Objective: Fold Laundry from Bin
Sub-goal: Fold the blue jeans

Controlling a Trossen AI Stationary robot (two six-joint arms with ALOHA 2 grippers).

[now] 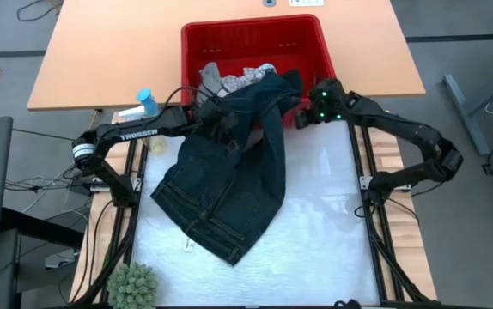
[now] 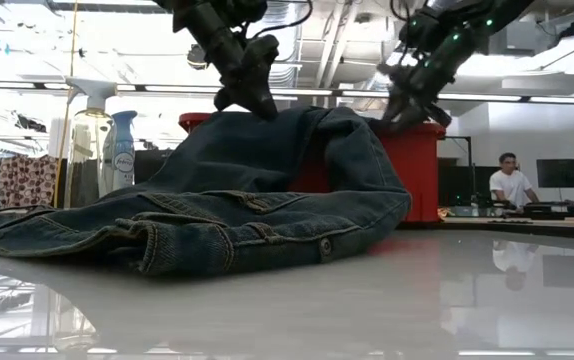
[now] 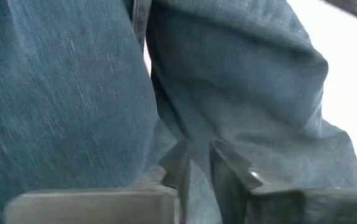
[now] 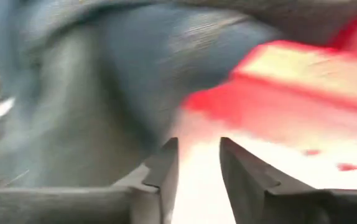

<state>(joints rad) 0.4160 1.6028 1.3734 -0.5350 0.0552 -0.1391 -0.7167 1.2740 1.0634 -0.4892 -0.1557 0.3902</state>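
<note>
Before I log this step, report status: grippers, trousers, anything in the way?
Left gripper on the trousers, fingers parted. Right gripper at the bin front corner, fingers open, empty. Trousers draped from bin onto the table. More laundry in the bin.

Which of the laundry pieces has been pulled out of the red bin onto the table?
The dark denim trousers, draped over the bin's front rim; the grey and white cloths remain inside.

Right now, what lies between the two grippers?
In the high view, the jeans drape over the bin's front rim between the left gripper and the right gripper; nothing else lies there.
</note>
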